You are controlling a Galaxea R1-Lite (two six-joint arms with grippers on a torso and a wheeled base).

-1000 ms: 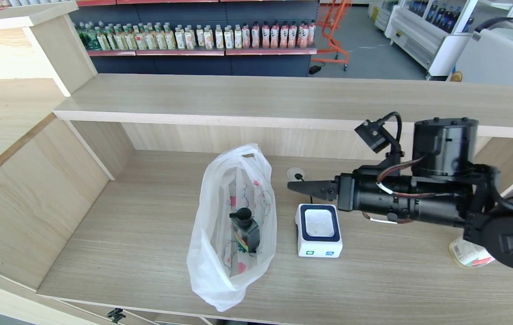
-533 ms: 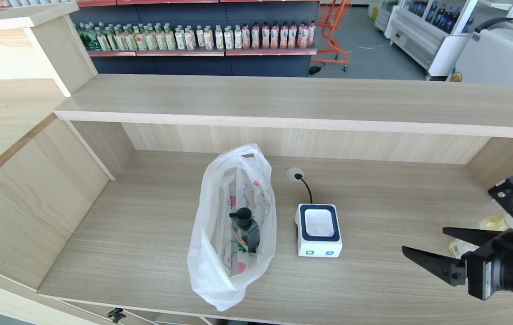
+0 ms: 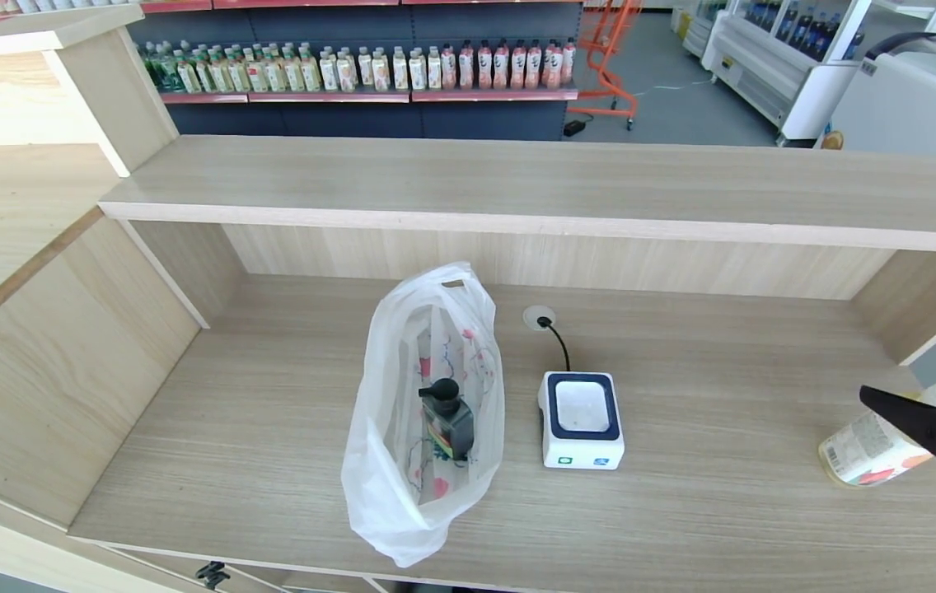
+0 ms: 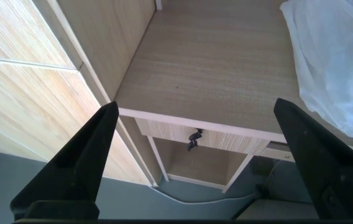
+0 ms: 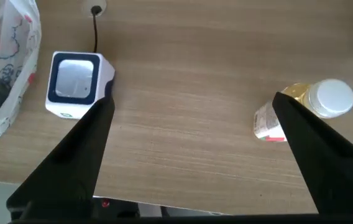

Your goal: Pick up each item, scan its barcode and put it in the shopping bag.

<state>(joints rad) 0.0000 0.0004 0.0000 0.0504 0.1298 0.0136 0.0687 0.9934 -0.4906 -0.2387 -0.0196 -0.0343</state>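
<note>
Head view over a pale wood tabletop [image 3: 723,371] set below a raised counter ledge [image 3: 517,177]. A white plastic shopping bag [image 3: 423,461] stands open near the middle with a black pump bottle [image 3: 447,420] inside. Just to its right sits a white barcode scanner [image 3: 582,418], apart from the bag. A white-capped bottle of yellowish liquid [image 3: 868,449] stands at the tabletop's right end, with the right claw [image 5: 192,99] open wide and empty close to it. The left claw [image 4: 196,104] is also open and empty, at the tabletop's front-left edge. Behind, a shelf of drink bottles [image 3: 353,70] and white freezer cabinets [image 3: 773,66] line the shop.
</note>
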